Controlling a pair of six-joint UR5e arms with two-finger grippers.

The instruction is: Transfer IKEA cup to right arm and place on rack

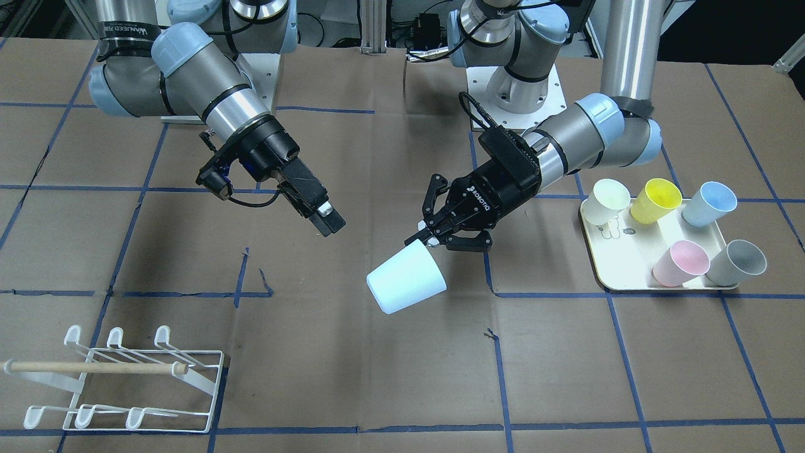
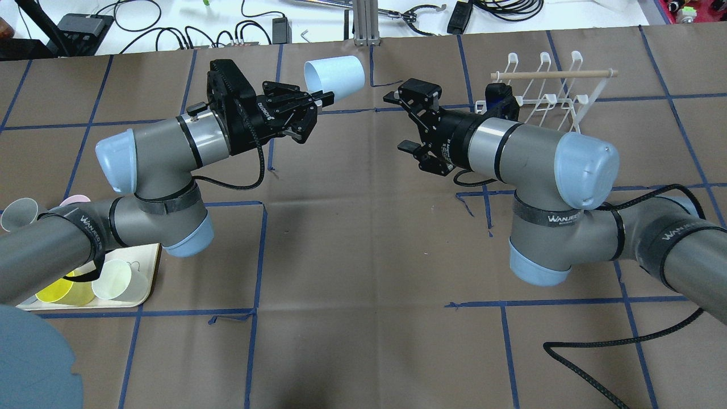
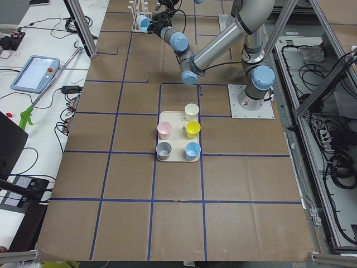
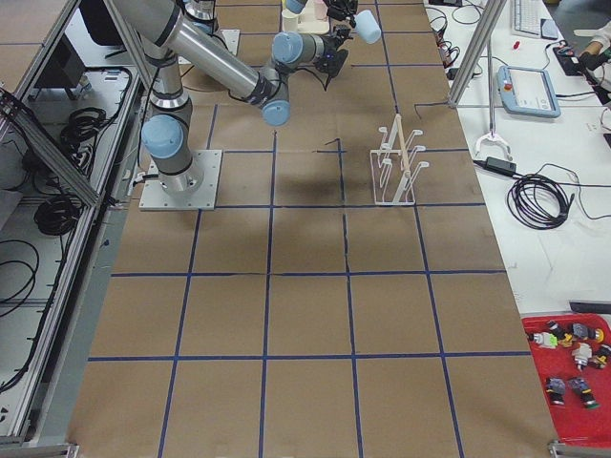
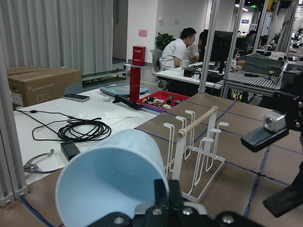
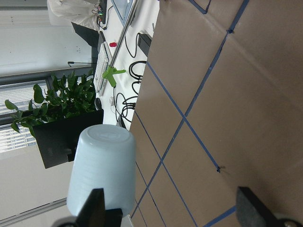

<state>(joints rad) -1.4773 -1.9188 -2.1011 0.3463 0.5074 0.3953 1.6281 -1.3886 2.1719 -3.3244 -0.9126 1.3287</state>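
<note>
The IKEA cup [image 1: 407, 278] is pale blue and hangs on its side above the table. My left gripper [image 1: 434, 238] is shut on its rim, and the cup's bottom points away from that gripper. In the left wrist view the cup [image 5: 109, 182] shows its open mouth with one finger [image 5: 161, 194] on the rim. The right arm's gripper [image 2: 402, 120] stands open beside the cup [image 2: 334, 74], a gap apart and touching nothing. The right wrist view shows the cup [image 6: 102, 170] mostly side-on. The white wire rack [image 1: 119, 377] with its wooden dowel stands on the table beyond the right gripper, with nothing on it.
A cream tray [image 1: 605, 251] near the left arm's base carries several cups in white, yellow, blue, pink and grey. Blue tape lines grid the brown table. Cables and a teach pendant [image 4: 530, 91] lie past the table's far edge. People sit at desks in the background.
</note>
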